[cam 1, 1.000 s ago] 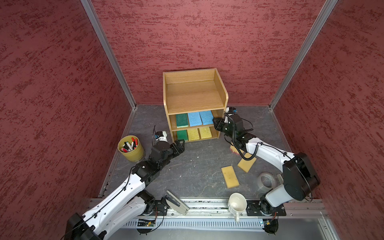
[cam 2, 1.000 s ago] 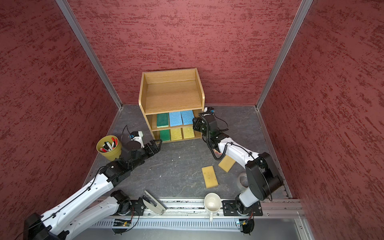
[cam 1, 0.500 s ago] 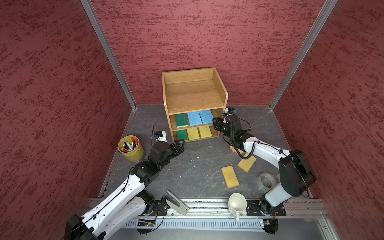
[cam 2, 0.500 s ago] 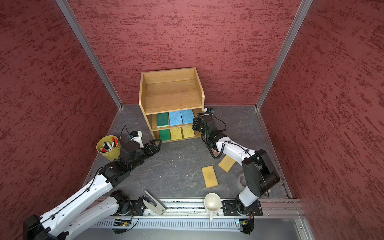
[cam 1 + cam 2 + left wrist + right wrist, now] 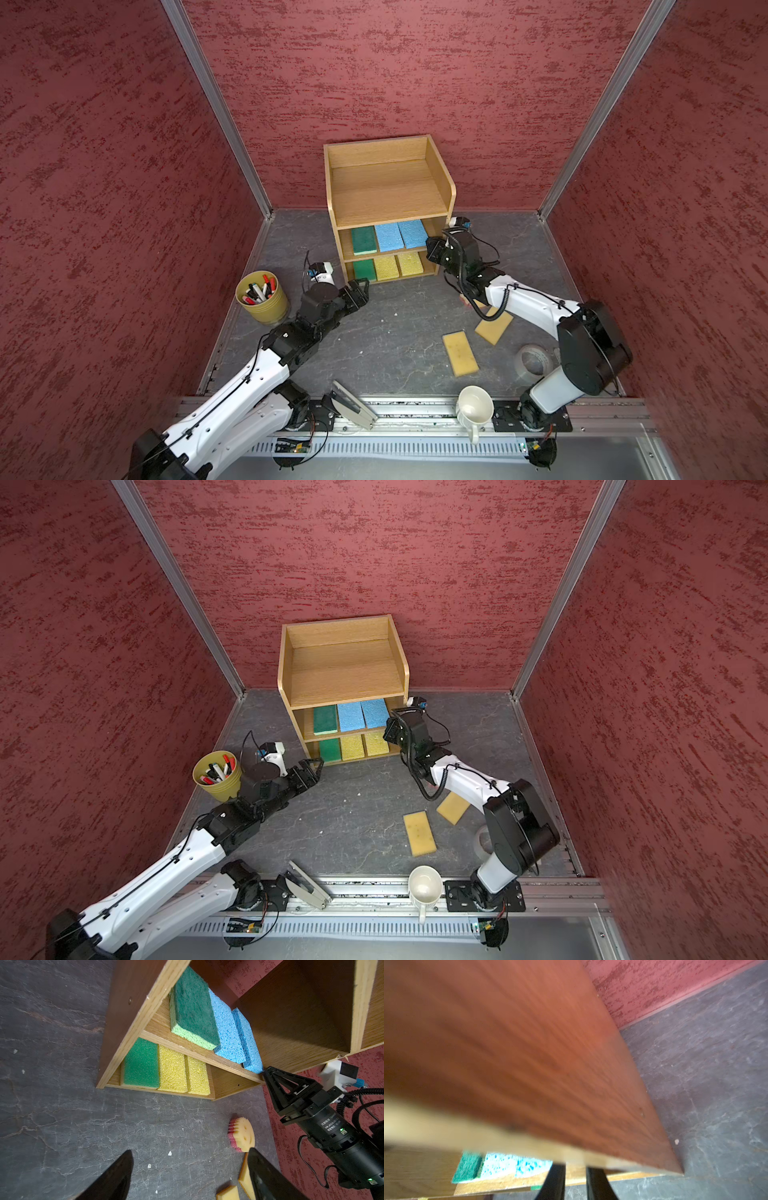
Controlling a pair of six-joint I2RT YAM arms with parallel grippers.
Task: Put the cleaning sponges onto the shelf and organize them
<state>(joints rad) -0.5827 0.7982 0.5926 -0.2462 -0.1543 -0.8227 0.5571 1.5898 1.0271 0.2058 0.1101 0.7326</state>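
Observation:
The shelf (image 5: 386, 199) (image 5: 340, 675) stands at the back. Its middle tier holds a dark green sponge (image 5: 364, 240) and two blue sponges (image 5: 388, 237). On the bottom tier lie a green sponge (image 5: 141, 1064) and two yellow ones (image 5: 172, 1070). Two tan sponges (image 5: 459, 353) (image 5: 494, 326) lie on the floor. The round smiley sponge (image 5: 243, 1134) lies beside my right arm. My right gripper (image 5: 430, 249) (image 5: 575, 1165) is at the front edge of the shelf's right side panel, jaws narrowly apart, tips hidden behind that edge. My left gripper (image 5: 361, 286) (image 5: 190, 1152) hovers wide open and empty over the floor before the shelf.
A yellow pen cup (image 5: 262, 297) stands to the left of my left arm. A tape roll (image 5: 534, 361) lies by the right arm's base. A white mug (image 5: 473, 409) and a grey scraper-like tool (image 5: 353, 405) sit on the front rail. Red walls close in on three sides.
The right gripper's jaws have narrowed while it stays at the shelf's right panel. The shelf has shifted very slightly to the left. The left arm has not moved.

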